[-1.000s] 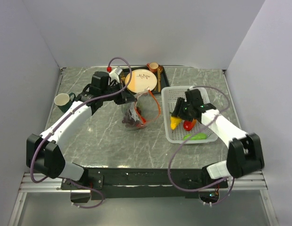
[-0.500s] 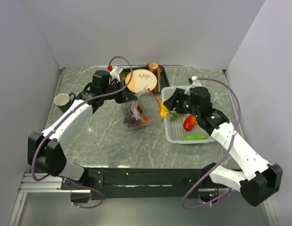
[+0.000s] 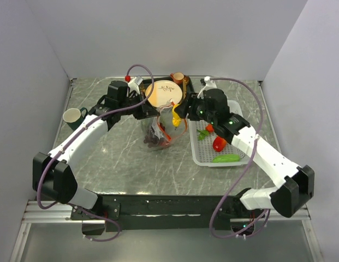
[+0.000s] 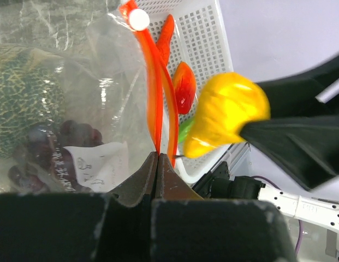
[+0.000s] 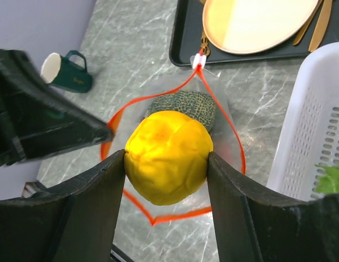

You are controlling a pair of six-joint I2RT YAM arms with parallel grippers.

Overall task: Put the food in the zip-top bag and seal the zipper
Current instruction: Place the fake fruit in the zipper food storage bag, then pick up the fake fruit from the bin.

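**Change noted:** over the last sec the R gripper (image 5: pixel 166 158) left the white mesh basket (image 3: pixel 197 154) at right of the top view and crossed to frame centre, taking the yellow pear (image 5: pixel 169 146) w/ it.

**Fingers:** R pair clamped on the pear, one finger each side, firm contact. L gripper (image 4: pixel 158 161) pinched tight on the zipper (image 4: pixel 153 82) at one end of the mouth, holding the zip-top bag (image 4: pixel 103 103) up and open. No movement there.

**Position:** in the R wrist view the pear sits dead centre, directly over the orange-red loop of the mouth. It isn't yet inside.

**Contents:** melon (image 5: pixel 183 103) and grapes (image 4: pixel 76 134) are already in the bag. Cucumber (image 3: pixel 226 158) and a red piece (image 3: pixel 218 144) are still in the basket, lower right of the top view.

**Assessment:** transfer nearly done; next is lower slightly and release. Risk: the floppy mouth is held at one end only, so the pear may clip the strip. More items to load, then seal.
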